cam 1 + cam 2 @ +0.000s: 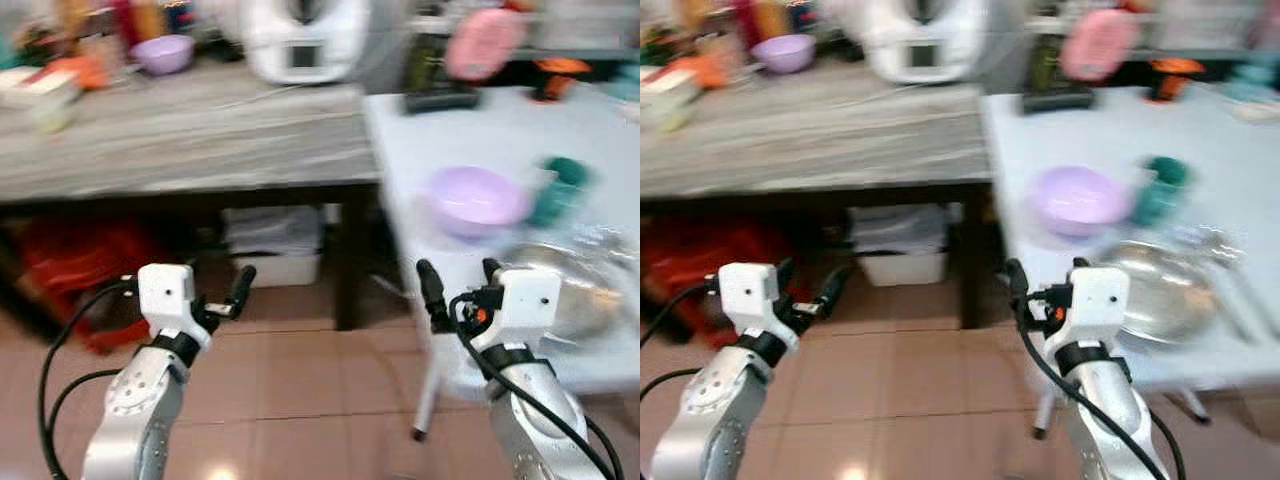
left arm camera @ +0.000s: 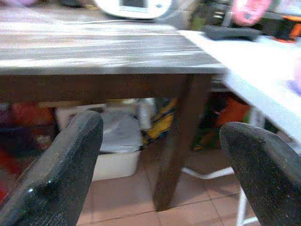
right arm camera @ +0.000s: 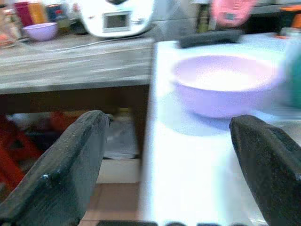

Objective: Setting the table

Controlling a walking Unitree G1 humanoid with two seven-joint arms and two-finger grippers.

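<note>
Bowl (image 1: 476, 199), lilac, upright on white table (image 1: 480, 130); right gripper (image 1: 457, 285) open nearby.

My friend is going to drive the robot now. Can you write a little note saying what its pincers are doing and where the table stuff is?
Left pincer: open, holding nothing, low in front of the wooden table.
Right pincer: open, holding nothing, at the near edge of the white table.
On the white table: purple bowl, teal cup beside it, metal plate nearer the robot.
Done: those three are on the table.
Left: cannot tell what else belongs there; views are blurred.
</note>
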